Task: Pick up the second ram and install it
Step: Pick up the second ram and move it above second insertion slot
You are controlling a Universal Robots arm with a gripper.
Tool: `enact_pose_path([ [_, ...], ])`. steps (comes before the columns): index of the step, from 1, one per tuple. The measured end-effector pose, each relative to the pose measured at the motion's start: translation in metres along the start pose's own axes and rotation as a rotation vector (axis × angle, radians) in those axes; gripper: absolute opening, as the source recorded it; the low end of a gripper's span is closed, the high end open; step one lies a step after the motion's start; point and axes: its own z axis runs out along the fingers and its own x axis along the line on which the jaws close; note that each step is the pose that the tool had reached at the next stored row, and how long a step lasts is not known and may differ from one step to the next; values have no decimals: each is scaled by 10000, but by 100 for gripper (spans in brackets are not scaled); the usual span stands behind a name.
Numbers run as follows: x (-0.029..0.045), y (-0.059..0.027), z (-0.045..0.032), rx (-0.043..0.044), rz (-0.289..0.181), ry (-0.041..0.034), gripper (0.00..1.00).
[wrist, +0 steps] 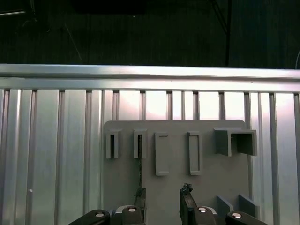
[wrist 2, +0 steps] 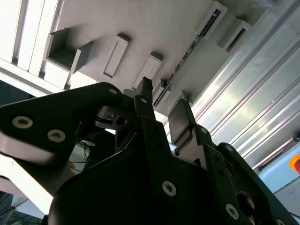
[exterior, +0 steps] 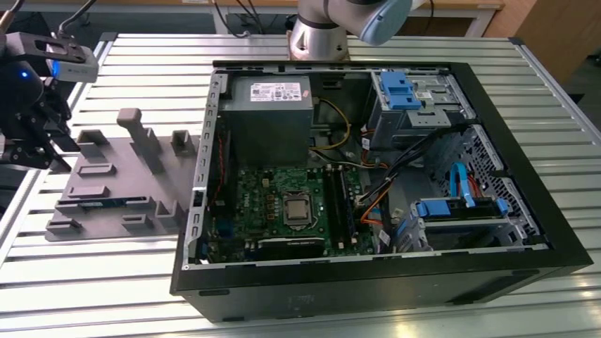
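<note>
The hand hovers over the grey holder plate with its fingers apart and nothing between them. The plate lies on the slatted worktop, to the exterior view's left of the open computer case. The second ram stands on edge in a narrow slot of that plate. One finger is roughly in line with it — whether they touch I cannot tell. The stick should be light and stiff but fragile — best pinched across its flat faces near mid-length, clear of the contact edge.
</note>
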Motion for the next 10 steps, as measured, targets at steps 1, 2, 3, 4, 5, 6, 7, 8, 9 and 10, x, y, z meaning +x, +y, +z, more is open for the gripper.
enact_pose_path([
  [1, 1, -1, 10, 0, -1, 0, 42],
  [2, 3, -1, 22, 0, -3, 0, 42],
  [3, 5, -2, 30, 0, -5, 1, 42],
  [4, 7, -2, 36, -1, -6, 3, 42],
  [5, 10, -2, 42, -2, -6, 5, 42],
  [6, 14, -2, 48, -2, -6, 6, 42],
  [7, 17, -3, 56, -1, -5, 6, 42],
  [8, 20, -3, 64, -1, -5, 6, 42],
  [9, 22, -4, 73, 1, -6, 6, 42],
  [10, 25, -4, 81, 0, -5, 6, 40],
])
